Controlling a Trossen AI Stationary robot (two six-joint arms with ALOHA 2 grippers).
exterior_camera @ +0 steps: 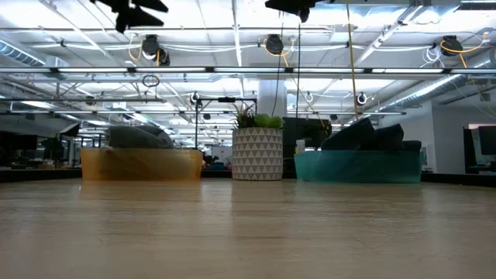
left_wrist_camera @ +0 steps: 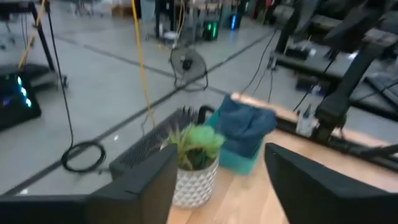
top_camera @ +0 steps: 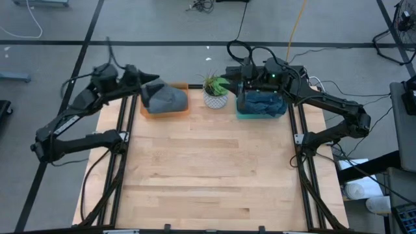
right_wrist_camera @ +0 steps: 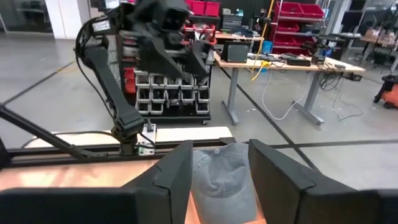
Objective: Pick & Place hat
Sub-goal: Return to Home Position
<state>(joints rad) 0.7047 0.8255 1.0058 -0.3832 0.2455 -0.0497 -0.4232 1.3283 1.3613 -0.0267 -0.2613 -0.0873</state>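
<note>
A grey hat (top_camera: 165,98) lies in an orange bin (top_camera: 182,110) at the table's far left. A blue hat (top_camera: 261,103) lies in a teal bin (top_camera: 260,115) at the far right. My left gripper (top_camera: 155,79) hovers above the orange bin, open, with nothing between its fingers (left_wrist_camera: 149,180). It points toward the plant and the teal bin (left_wrist_camera: 239,158). My right gripper (top_camera: 235,73) hangs high beside the teal bin, open and empty. It points at the grey hat (right_wrist_camera: 221,177).
A small potted plant (top_camera: 216,91) in a white patterned pot (exterior_camera: 258,153) stands between the two bins at the far edge. The wooden tabletop (top_camera: 208,169) stretches bare toward the near edge. Black rails (top_camera: 120,169) run along both sides.
</note>
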